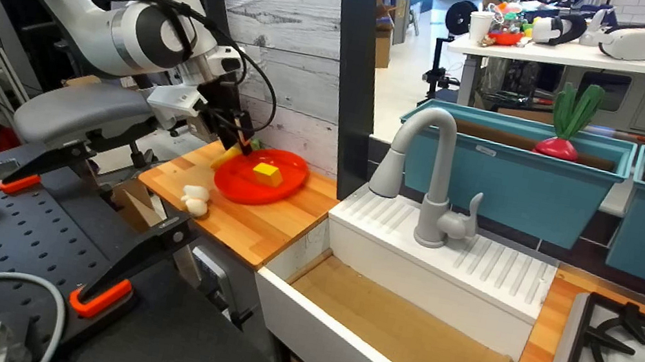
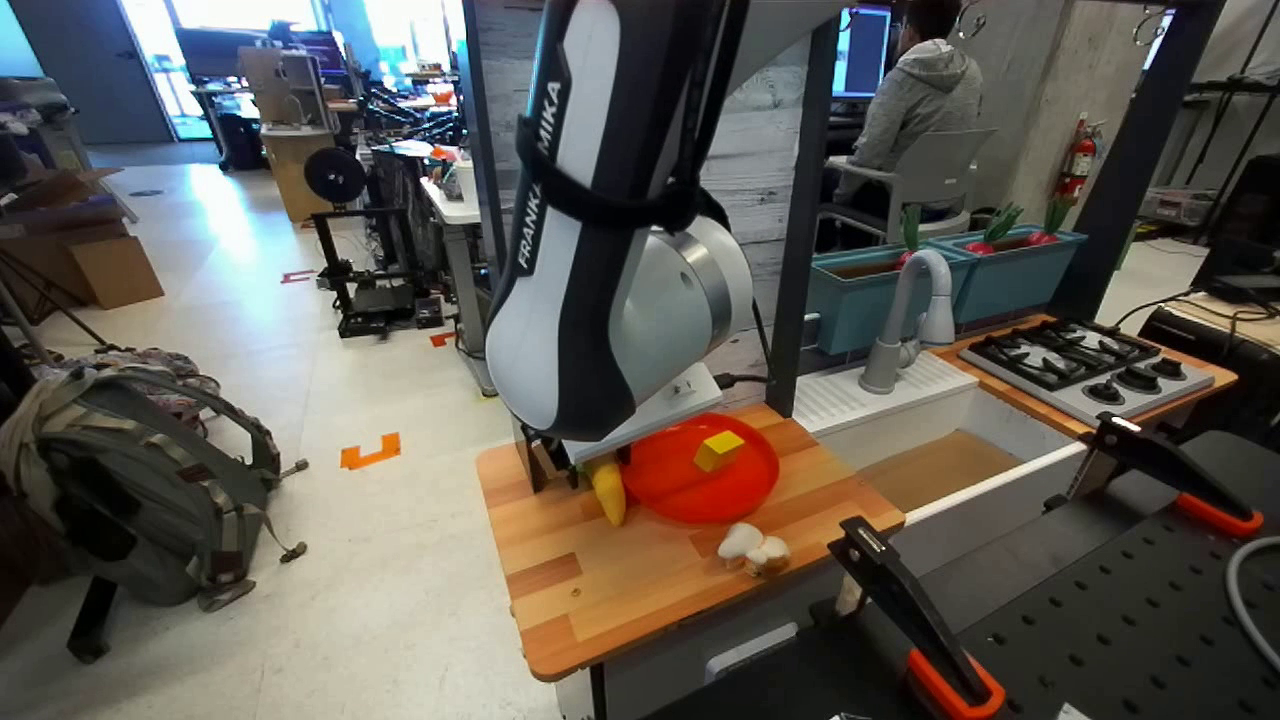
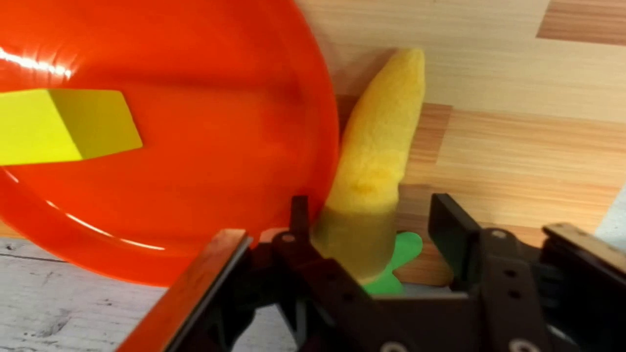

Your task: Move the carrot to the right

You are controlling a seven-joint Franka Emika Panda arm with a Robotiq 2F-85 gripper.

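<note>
The yellow toy carrot (image 3: 384,127) with a green leafy end lies on the wooden counter against the rim of the red plate (image 3: 215,195). It also shows in both exterior views (image 1: 226,157) (image 2: 607,492). My gripper (image 3: 370,203) is open, with its fingers on either side of the carrot's thick end. The left finger in the wrist view is close to the carrot and over the plate's rim; a gap separates the right finger from it. In an exterior view the gripper (image 1: 243,143) points down at the plate's edge. Elsewhere the arm mostly hides it.
A yellow block (image 1: 268,174) sits on the red plate. A pale cream lump (image 2: 752,548) lies near the counter's front edge. A white sink (image 1: 382,253) with a grey faucet (image 1: 439,181) adjoins the counter. A wood-plank wall (image 1: 278,55) stands behind.
</note>
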